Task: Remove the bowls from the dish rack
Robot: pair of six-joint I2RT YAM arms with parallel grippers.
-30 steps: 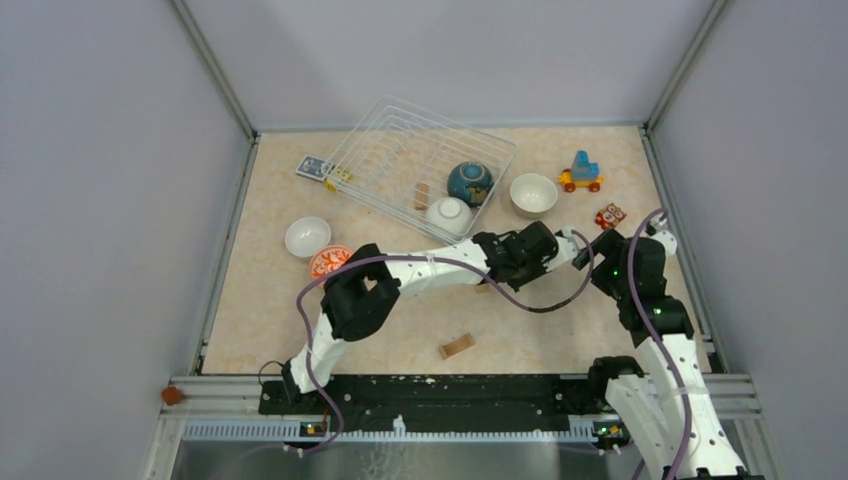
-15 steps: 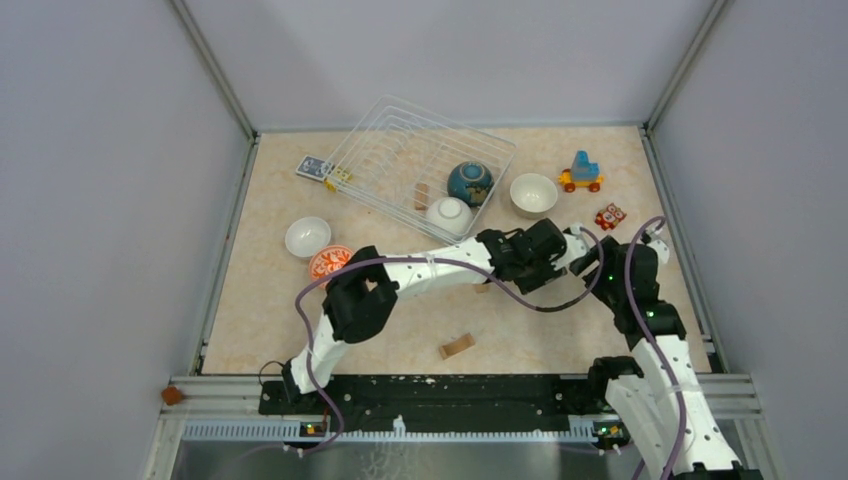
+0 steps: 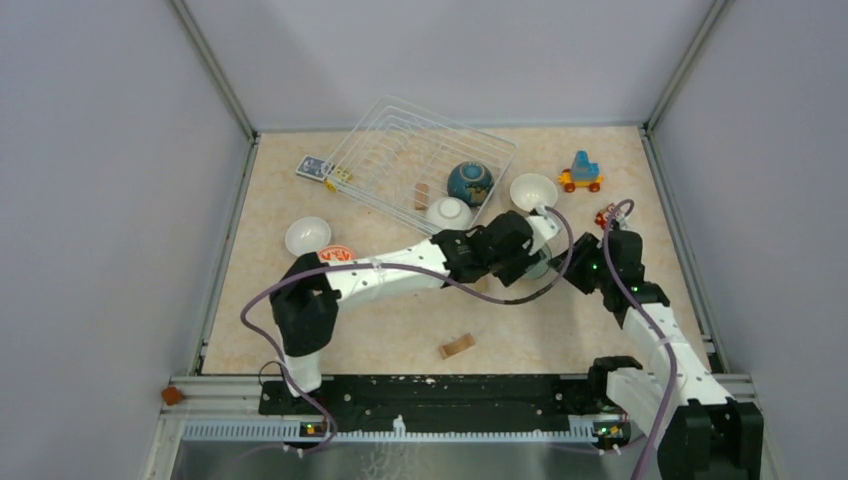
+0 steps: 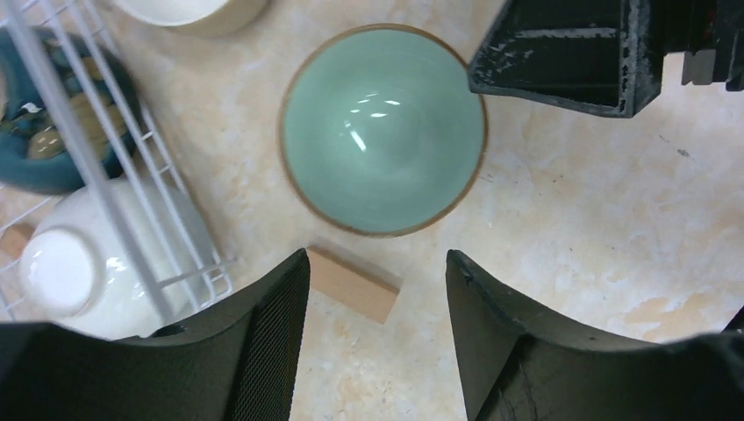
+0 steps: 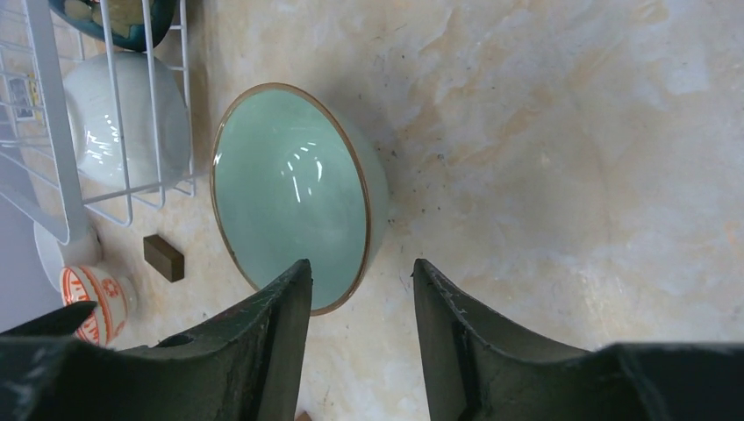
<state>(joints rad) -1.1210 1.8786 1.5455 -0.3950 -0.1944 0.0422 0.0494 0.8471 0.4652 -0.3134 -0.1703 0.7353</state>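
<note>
- The mint green bowl (image 4: 383,130) is seen upright on the table (image 4: 614,219), just outside the dish rack (image 3: 400,150).
- The left gripper (image 4: 377,289) is held wide apart above it, with nothing gripped.
- The right gripper (image 5: 360,289) is held apart beside it.
- A white bowl (image 3: 449,212) and a dark blue bowl (image 3: 470,182) are seen inside the rack.

Six bowls (image 3: 308,236), one dish rack (image 3: 400,150), three wooden blocks (image 3: 457,346), one toy train (image 3: 581,173), one card (image 3: 312,167)
</note>
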